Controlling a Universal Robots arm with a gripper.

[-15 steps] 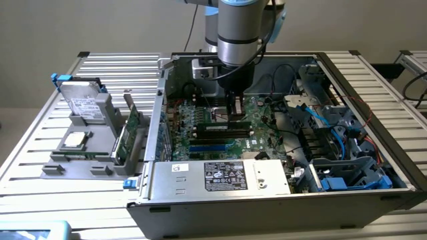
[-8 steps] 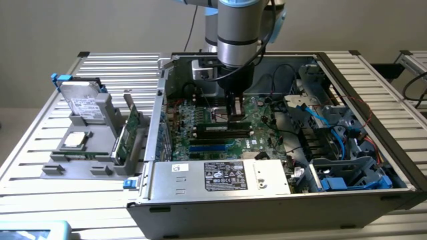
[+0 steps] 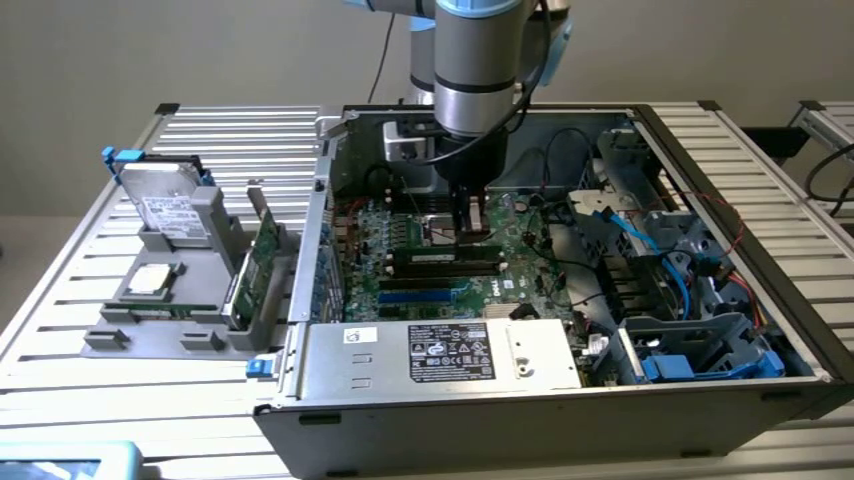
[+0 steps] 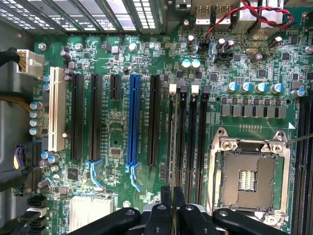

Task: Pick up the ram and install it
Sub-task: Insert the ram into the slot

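Note:
The ram (image 3: 430, 250) is a thin green stick standing on edge along the nearest of the black memory slots (image 3: 447, 266) on the motherboard (image 3: 400, 235), inside the open computer case. My gripper (image 3: 470, 235) reaches straight down from the arm onto the stick's top edge. In the wrist view the two dark fingers (image 4: 167, 205) stand pressed almost together, shut on the ram (image 4: 171, 142), which shows edge-on as a narrow line in the slot beside the other memory slots (image 4: 191, 142). Whether the stick is fully seated I cannot tell.
A silver power supply (image 3: 441, 350) fills the case's near side, with blue cables and drive bays (image 3: 694, 330) at the exterior view's right. The empty CPU socket (image 4: 247, 176) lies beside the slots. Outside the case, a grey holder carries a hard drive (image 3: 167, 205), a green expansion card (image 3: 267, 255) and a chip (image 3: 150, 282).

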